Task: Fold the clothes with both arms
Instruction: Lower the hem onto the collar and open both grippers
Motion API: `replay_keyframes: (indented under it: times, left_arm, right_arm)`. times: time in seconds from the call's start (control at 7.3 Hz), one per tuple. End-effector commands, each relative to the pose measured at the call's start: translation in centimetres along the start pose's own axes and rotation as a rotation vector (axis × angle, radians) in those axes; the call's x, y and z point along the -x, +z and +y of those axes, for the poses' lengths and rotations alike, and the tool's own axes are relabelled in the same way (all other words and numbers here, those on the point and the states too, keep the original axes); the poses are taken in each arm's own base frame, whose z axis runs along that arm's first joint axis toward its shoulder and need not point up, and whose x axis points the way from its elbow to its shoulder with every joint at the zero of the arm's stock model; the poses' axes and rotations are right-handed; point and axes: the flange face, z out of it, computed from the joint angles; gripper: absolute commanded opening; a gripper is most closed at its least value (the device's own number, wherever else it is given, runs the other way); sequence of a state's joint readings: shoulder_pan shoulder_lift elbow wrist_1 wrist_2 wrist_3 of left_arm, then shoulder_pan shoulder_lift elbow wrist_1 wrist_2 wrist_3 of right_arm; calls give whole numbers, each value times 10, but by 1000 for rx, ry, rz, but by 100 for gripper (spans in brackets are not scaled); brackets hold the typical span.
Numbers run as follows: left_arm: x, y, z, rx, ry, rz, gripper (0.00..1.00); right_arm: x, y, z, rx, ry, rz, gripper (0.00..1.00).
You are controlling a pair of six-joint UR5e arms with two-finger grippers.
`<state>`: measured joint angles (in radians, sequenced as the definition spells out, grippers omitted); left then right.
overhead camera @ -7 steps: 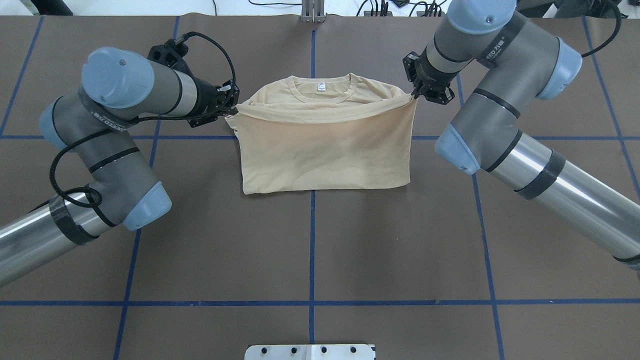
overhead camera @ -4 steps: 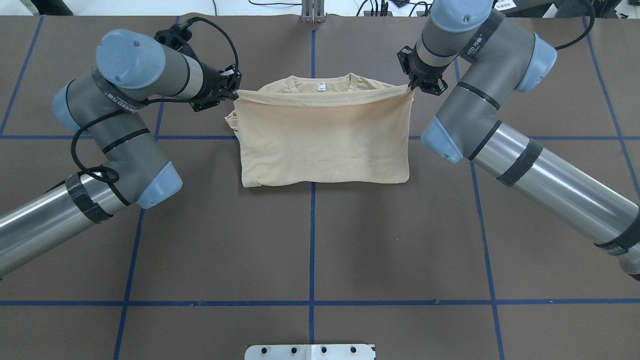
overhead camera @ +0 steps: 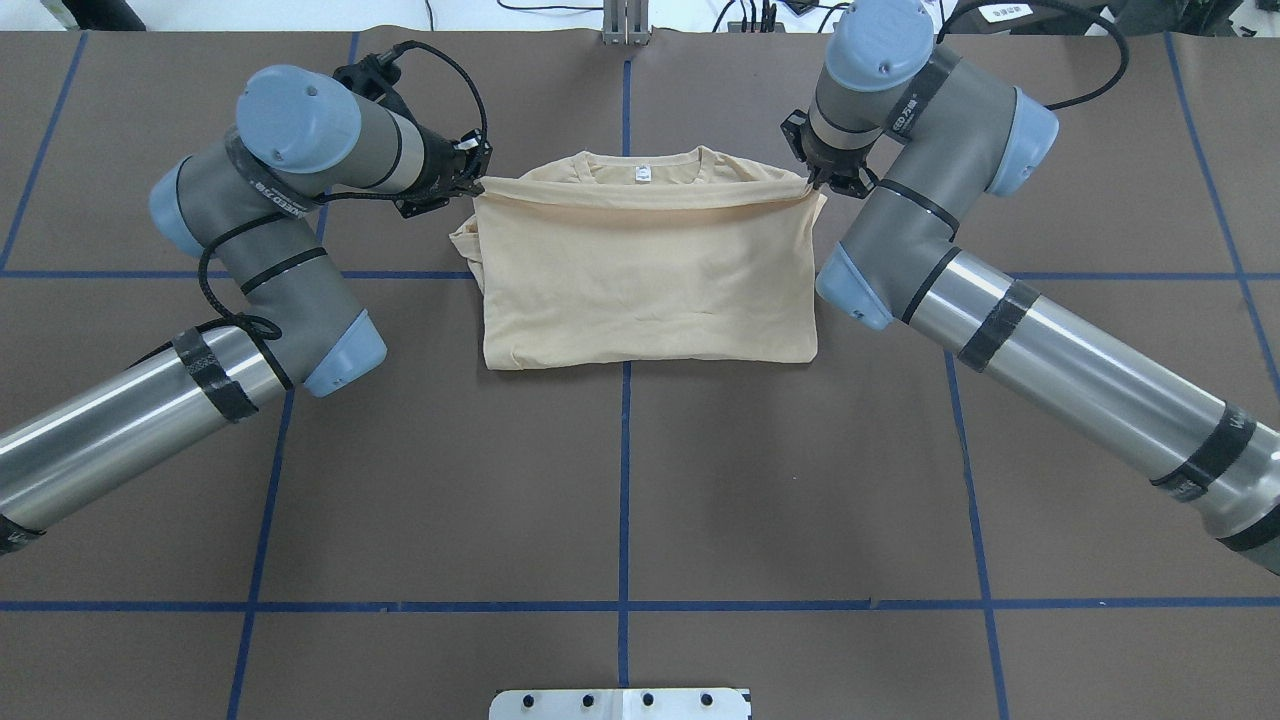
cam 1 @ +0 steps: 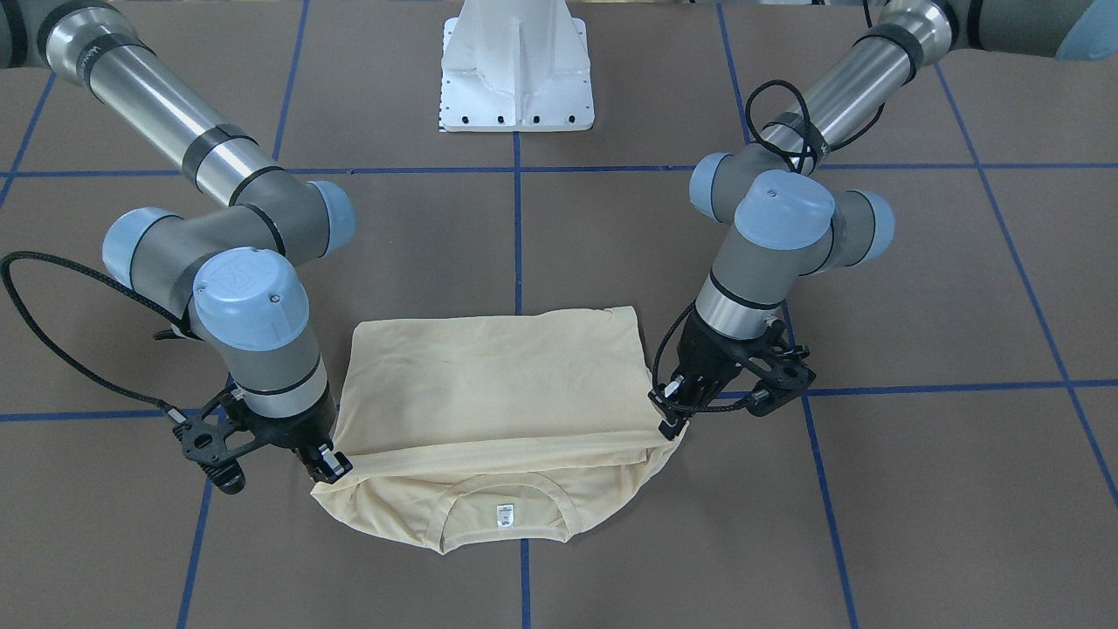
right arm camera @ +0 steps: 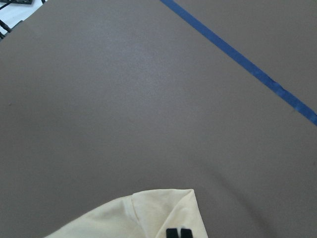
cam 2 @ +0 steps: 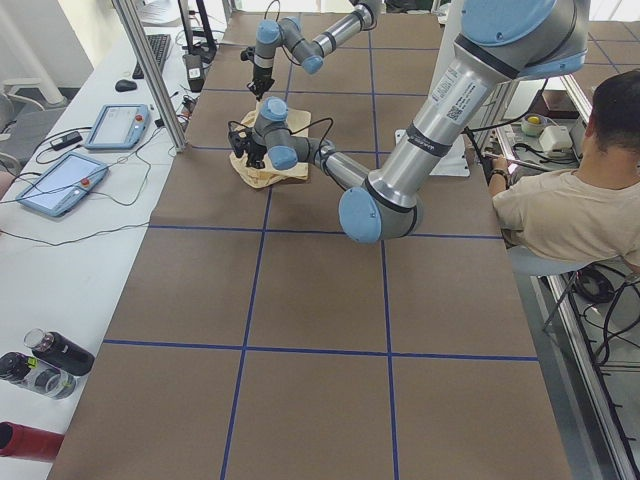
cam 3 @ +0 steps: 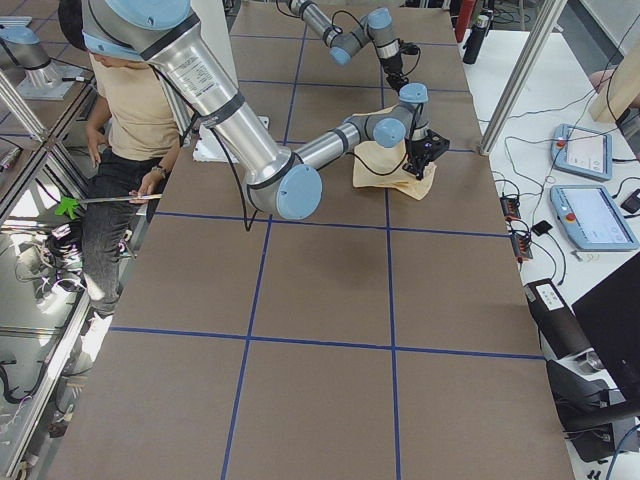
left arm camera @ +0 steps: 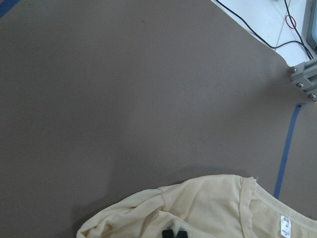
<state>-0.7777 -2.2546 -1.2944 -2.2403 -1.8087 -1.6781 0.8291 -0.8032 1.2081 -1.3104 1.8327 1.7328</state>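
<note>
We see the shirt (overhead camera: 645, 280) lying folded in the upper middle of the overhead view on the brown table (overhead camera: 620, 480), its collar (overhead camera: 660, 158) toward the top edge. Our left gripper (overhead camera: 474, 184) pinches the top layer's upper left corner. Our right gripper (overhead camera: 817, 180) pinches its upper right corner, and the edge is stretched between them.
</note>
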Motion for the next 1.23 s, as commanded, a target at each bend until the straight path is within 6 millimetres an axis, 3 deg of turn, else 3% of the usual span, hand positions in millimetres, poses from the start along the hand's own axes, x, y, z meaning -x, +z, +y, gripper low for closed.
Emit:
replay_keyframes:
  times: [0.0,0.69,0.82,1.1]
  left_arm:
    - [7,11,-4,-3,-2,-9,0]
    - [10,25,-8,-22,-4,-17,0]
    - [12,26,-9,-23,-5,-22,6]
    - [16,30,-8,-21,-2,-31,29]
  right_arm:
    - [2,20,3,-8,-18,-2,0]
    - [2,27,0,-18,-48,-5,0]
    - [3,26,1,-18,-50,-8,15]
    - [10,25,7,-30,-57,-13,52]
